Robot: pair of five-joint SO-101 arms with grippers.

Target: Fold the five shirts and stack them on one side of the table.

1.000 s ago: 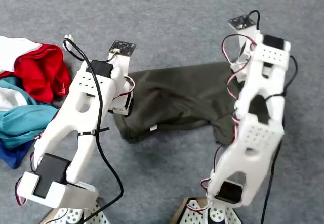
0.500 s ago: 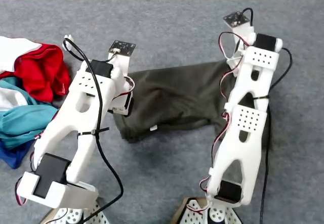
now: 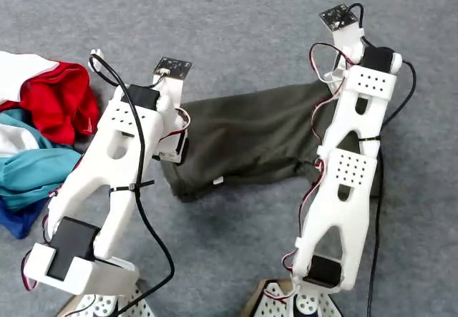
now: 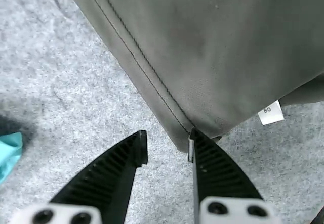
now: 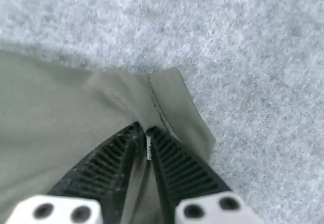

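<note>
A dark olive shirt point(image 3: 250, 138) lies spread across the middle of the grey table point(image 3: 236, 38). My left gripper point(image 3: 176, 149) sits low at the shirt's left edge. In the left wrist view it point(image 4: 167, 145) is open, one finger point(image 4: 202, 158) touching the hemmed corner of the shirt point(image 4: 217, 47), bare table between the fingers. My right gripper point(image 3: 331, 84) is stretched out to the shirt's far right corner. The right wrist view shows it point(image 5: 147, 137) shut on a fold of the olive cloth point(image 5: 61, 102) next to a hemmed tip.
A heap of other shirts lies at the table's left edge: red point(image 3: 61, 102), white point(image 3: 18, 66), teal point(image 3: 28, 170) and blue point(image 3: 18, 217). A small white tag point(image 3: 216, 182) sticks out at the olive shirt's near edge. Bare table stretches beyond and to the right.
The right arm has stretched out farther from its base, and its gripper has shut on the shirt's far right corner; the cloth lies about the same. The left arm has stayed put.
</note>
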